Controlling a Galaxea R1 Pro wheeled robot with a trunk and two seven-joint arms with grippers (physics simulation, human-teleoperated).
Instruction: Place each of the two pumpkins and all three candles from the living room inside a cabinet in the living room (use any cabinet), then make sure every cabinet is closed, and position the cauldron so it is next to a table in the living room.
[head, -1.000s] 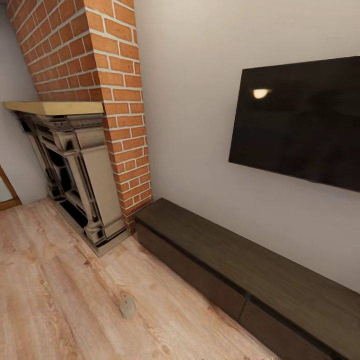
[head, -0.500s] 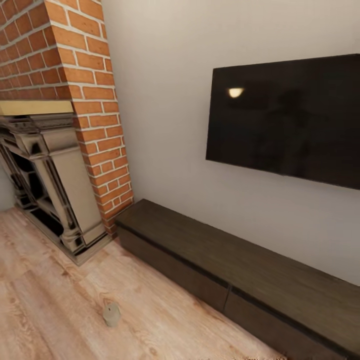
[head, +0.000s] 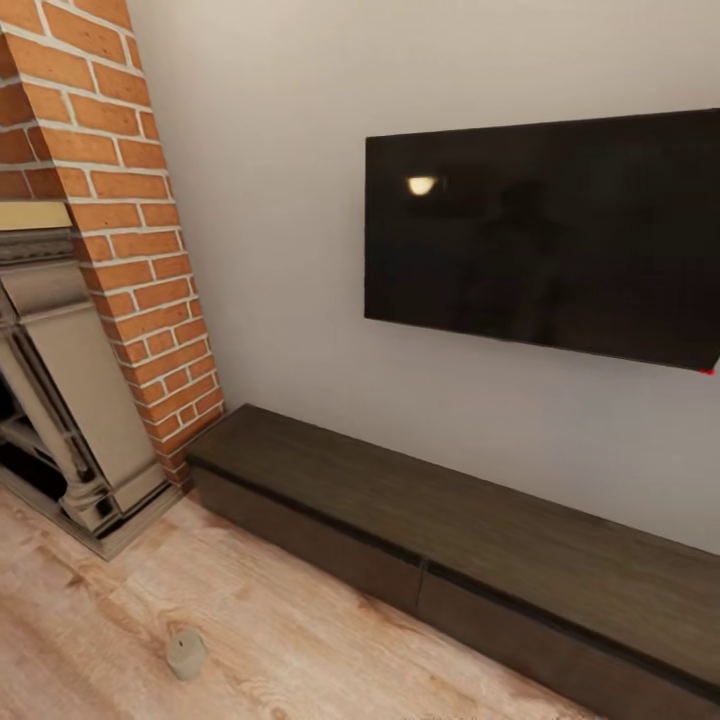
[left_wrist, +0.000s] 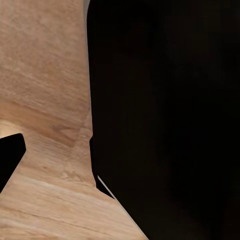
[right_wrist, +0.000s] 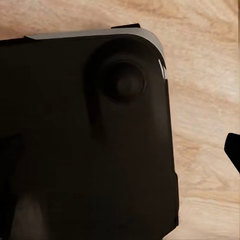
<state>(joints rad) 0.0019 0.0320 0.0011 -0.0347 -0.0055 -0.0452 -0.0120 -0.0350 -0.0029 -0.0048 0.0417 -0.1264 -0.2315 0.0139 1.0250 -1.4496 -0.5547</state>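
Beige-grey stub of a candle (head: 186, 653) sits upright on the wood floor (head: 90, 610), out in the open in front of the left end of the cabinet (head: 450, 530) and a bit off from the fireplace surround (head: 70, 430). Nothing is touching it.

Handling-wise I'd guess it's light and stiff, a short waxy cylinder, so probably a little slick on the sides and easy to tip or roll if it gets nudged from one side. Best bet looks like squeezing across the round sides, low to mid height, coming from above, and keeping clear of the pale top with the wick. Not much height to grab, so the fingers would end up close to the floor.

The cabinet is the long low dark-brown console running along the wall under the TV (head: 540, 230). Its drawer fronts all look flush and closed from here, with a seam between two fronts about halfway along. So a drawer has to come out before anything goes in, and it'll open toward the candle's side of the room. There looks to be plenty of bare floor in front for that. The brick chimney (head: 120, 200) and fireplace base box in the left side, so that corner is the tight one.

Wrist cams just give dark robot bodywork against floor, so I can't tell whether either set of jaws is released or clenched.
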